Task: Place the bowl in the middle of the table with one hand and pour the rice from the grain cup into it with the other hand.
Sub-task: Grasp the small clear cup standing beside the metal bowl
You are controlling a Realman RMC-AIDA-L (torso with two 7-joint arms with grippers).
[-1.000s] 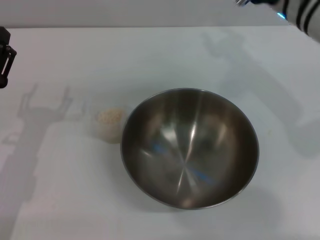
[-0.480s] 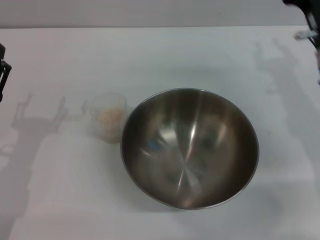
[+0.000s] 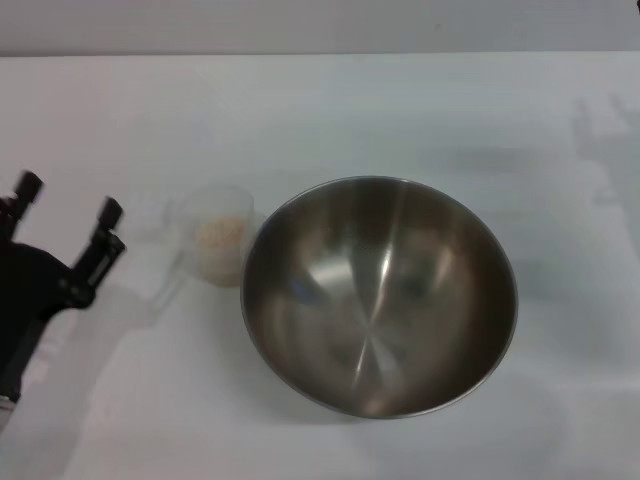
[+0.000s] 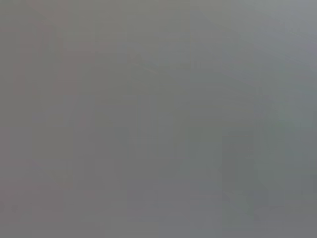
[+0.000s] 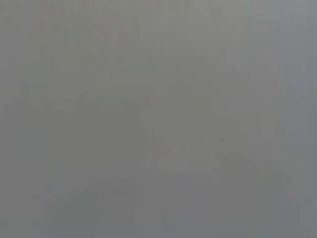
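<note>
The shiny steel bowl (image 3: 378, 295) stands upright and empty near the middle of the white table (image 3: 320, 110). The clear grain cup (image 3: 214, 246) stands right against the bowl's left side, with pale rice (image 3: 221, 232) inside it. My left gripper (image 3: 68, 201) is at the left of the head view, open, its two black fingers spread and pointing away, a short way left of the cup and not touching it. My right gripper is out of view. Both wrist views show only plain grey.
The right arm's shadow (image 3: 605, 130) falls on the table at the far right. The table's far edge (image 3: 320, 54) runs along the top of the head view.
My left gripper has come in from the left edge to just left of the cup. My right gripper has left the view at the top right. Bowl and cup have not moved.
</note>
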